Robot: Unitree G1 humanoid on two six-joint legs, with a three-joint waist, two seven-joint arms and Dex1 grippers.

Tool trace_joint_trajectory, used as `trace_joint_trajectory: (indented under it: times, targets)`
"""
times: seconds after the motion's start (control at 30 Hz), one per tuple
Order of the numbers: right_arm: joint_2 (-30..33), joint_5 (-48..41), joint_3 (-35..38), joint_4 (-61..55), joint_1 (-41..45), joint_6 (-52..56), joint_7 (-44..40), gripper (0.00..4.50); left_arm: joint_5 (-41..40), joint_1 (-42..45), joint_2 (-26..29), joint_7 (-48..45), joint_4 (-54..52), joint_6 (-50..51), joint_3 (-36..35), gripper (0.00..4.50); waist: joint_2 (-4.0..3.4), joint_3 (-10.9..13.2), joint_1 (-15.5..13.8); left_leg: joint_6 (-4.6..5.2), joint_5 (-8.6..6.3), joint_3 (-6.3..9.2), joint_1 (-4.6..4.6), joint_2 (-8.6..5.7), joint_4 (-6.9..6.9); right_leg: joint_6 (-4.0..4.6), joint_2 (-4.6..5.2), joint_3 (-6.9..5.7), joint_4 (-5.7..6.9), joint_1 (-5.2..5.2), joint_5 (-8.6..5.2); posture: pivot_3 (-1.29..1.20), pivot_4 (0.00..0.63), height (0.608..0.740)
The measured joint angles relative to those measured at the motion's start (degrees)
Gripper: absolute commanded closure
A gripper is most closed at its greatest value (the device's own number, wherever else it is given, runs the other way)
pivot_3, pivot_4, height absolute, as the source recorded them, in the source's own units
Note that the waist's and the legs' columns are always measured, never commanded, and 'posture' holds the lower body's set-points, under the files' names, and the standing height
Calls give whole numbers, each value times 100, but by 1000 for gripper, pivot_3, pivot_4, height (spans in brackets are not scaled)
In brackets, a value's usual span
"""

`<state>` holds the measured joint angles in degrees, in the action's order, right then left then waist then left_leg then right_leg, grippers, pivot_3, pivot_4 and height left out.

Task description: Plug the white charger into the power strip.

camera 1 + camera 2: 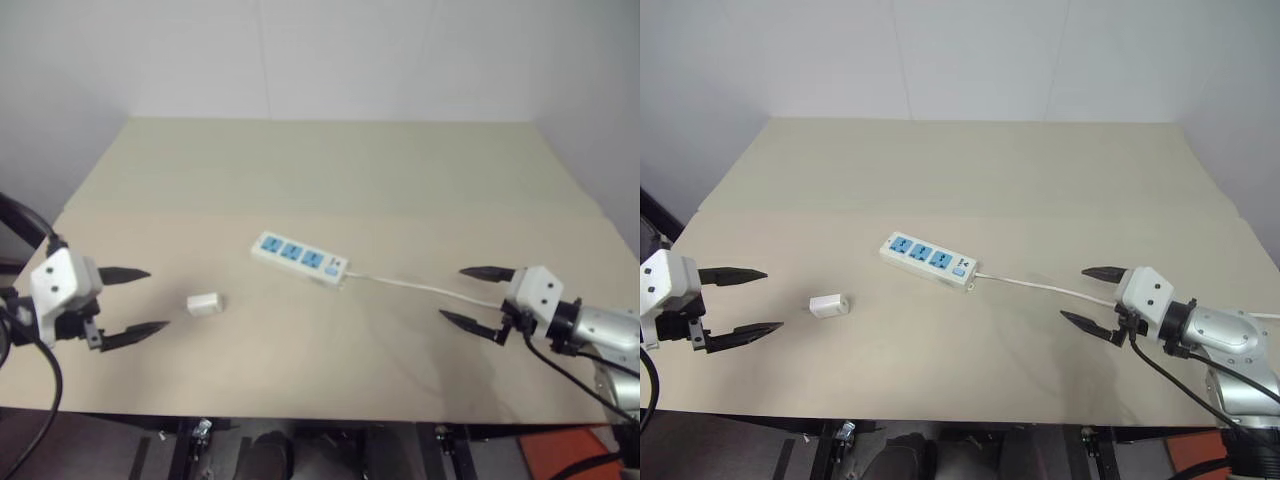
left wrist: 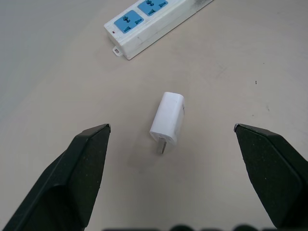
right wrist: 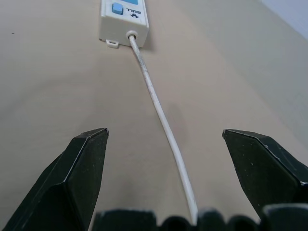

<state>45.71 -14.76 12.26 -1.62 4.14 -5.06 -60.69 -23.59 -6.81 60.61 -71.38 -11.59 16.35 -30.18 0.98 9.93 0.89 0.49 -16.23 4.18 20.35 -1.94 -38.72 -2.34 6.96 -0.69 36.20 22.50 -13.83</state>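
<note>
Beige table (image 1: 970,190) against a pale wall carries the power strip (image 1: 928,261) near its middle, lying diagonally, with its white cord (image 1: 1040,287) running toward the robot's right. Left gripper (image 1: 132,302) has fingers spread wide, holding nothing, just short of the white charger (image 1: 205,302) lying on its side well left of the strip; right gripper (image 1: 1092,296) also spread wide and empty, straddling the cord without touching it

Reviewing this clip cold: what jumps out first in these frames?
The power strip with three blue sockets lies mid-table, its white cord trailing toward the open right gripper. The white charger lies on its side, unplugged, apart from the strip and just ahead of the open left gripper. Neither gripper holds anything.
</note>
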Motion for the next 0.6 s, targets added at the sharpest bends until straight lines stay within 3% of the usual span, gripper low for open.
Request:
trace_joint_trajectory:
  times: [0.6]
  targets:
    - [40, -3, 0, -122, -94, 7, 1, 18, 1, 141, 1, 1, -1, 17, 144, 0, 0, 0, -3, 0, 0, -1, 0, 0, 0, 0, 0, 1, -1, 1, 0, 0, 150, 740]
